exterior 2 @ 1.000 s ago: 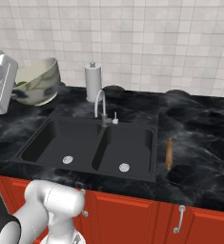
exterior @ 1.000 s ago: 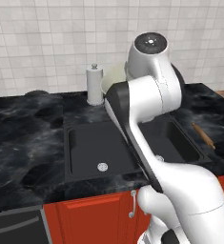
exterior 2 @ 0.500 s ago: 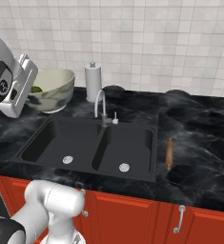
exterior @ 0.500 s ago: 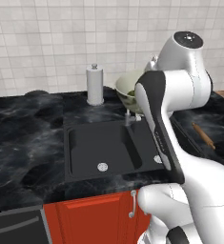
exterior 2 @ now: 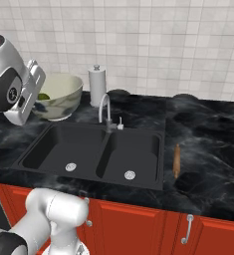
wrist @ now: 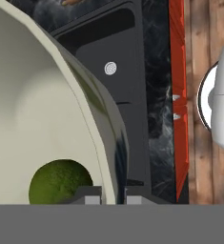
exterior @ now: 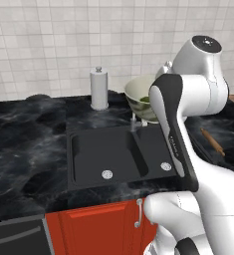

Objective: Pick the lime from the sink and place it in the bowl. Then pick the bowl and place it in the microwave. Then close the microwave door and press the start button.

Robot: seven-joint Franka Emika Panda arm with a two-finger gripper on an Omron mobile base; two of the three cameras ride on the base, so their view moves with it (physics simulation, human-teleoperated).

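The pale cream-green bowl (exterior 2: 61, 94) hangs tilted in the air above the left back corner of the black sink (exterior 2: 88, 144). My gripper (exterior 2: 35, 97) is shut on its rim from the left. In the hand view one fingertip (wrist: 87, 195) is inside the bowl (wrist: 32, 114) and the other outside its wall. The dark-green lime (wrist: 60, 183) lies in the bowl bottom by the inner fingertip. From the left base the bowl (exterior: 141, 94) with the lime (exterior: 146, 99) peeks out behind my arm, over the sink (exterior: 103, 154). The microwave is out of view.
A white paper-towel roll (exterior 2: 96, 79) stands at the back behind the chrome faucet (exterior 2: 106, 112). A wooden rolling pin (exterior 2: 176, 160) lies on the black counter right of the sink. Red cabinet fronts (exterior 2: 138, 219) run below the counter edge.
My arm has swung to the right, carrying the bowl with the lime from the left counter toward the sink and slightly lower. The grip has stayed the same.
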